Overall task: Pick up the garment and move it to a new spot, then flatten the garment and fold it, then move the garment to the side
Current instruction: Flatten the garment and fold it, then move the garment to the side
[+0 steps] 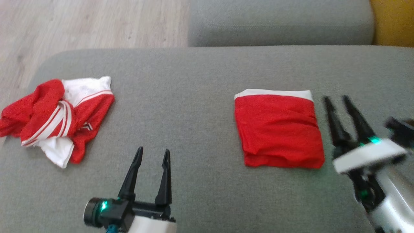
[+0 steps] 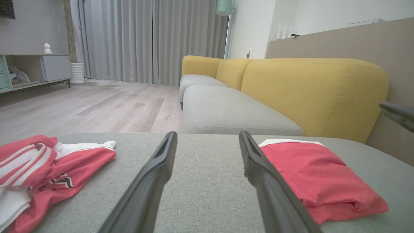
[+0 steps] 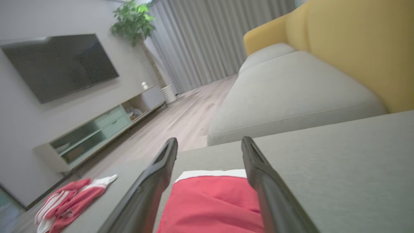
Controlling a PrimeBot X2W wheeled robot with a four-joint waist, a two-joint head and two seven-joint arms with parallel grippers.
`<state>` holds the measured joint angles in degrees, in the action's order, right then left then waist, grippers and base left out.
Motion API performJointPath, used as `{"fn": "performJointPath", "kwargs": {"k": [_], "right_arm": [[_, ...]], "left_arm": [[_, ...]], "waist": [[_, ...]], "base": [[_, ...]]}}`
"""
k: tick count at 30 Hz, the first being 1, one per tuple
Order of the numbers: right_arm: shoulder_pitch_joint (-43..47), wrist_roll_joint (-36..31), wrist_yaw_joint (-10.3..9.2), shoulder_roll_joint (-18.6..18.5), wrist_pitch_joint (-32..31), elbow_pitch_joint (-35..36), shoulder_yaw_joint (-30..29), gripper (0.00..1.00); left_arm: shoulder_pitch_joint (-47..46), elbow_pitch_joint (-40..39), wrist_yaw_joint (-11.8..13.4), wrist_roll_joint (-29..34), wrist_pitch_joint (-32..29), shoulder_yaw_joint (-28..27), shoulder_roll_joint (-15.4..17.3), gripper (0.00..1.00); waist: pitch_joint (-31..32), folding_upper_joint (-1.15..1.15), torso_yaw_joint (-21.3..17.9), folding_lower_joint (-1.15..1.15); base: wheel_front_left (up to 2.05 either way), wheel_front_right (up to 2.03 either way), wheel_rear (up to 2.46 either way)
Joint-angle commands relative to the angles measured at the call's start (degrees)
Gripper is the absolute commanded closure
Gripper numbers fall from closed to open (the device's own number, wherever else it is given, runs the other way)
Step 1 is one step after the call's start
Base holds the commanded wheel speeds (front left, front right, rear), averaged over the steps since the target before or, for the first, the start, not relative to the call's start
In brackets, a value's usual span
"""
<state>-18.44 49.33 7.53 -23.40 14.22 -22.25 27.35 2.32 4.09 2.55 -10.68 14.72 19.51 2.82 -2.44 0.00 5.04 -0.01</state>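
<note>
Crumpled garment [image 1: 55,119], red with white panels and striped trim, lies in a heap at the left end of the grey cushion [image 1: 194,97]. A folded garment [image 1: 278,129] sits well apart on the right as a neat red square with a white band along its far edge. We judge the folded piece finished and set aside, so the step in hand is fetching the heap.

Our left gripper [image 1: 153,150] hovers over bare cushion between the two, fingers spread and empty. Our right gripper [image 1: 336,98], blurred in the head view, stands just beside the folded piece's right edge, also spread and holding nothing.

To do this well, we would take the right gripper away upward, not sideways, so it does not drag the folded edge. We would then swing the left gripper over the heap and come down on its highest red bunch. There the fingers can close on several layers without digging into the upholstery. We would lift until the hanging white corner clears the cushion. The bare middle looks the best landing spot, far enough from the folded piece to spread the cloth flat.

As for markings, we see a small white chevron mark [image 1: 86,126] on the heap's red panel. We can read no lettering or brand anywhere.
</note>
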Motion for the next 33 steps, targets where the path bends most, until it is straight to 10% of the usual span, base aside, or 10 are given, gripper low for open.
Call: {"fn": "performJointPath", "kwargs": {"k": [1,14,33], "right_arm": [[4.6,-2.4,-0.04,1.0,0.8,4.3,-5.1,0.00],[23.9,-29.5,-0.04,7.0,0.8,10.5,-13.4,0.00],[25.2,-32.4,-0.04,10.1,0.8,8.0,-13.8,0.00]], "left_arm": [[-0.1,-2.5,0.6,0.1,0.3,-2.6,0.1,0.00],[7.3,-2.7,3.5,-0.5,0.3,-6.3,0.1,0.00],[11.7,-3.0,4.5,-0.1,0.3,-9.4,0.1,0.00]], "waist": [[1.8,0.00,-1.1,0.01],[6.5,0.00,-3.5,0.01],[9.7,0.00,-4.1,0.01]], "base": [[0.00,0.00,0.00],[0.00,0.00,0.00],[0.00,0.00,0.00]]}}
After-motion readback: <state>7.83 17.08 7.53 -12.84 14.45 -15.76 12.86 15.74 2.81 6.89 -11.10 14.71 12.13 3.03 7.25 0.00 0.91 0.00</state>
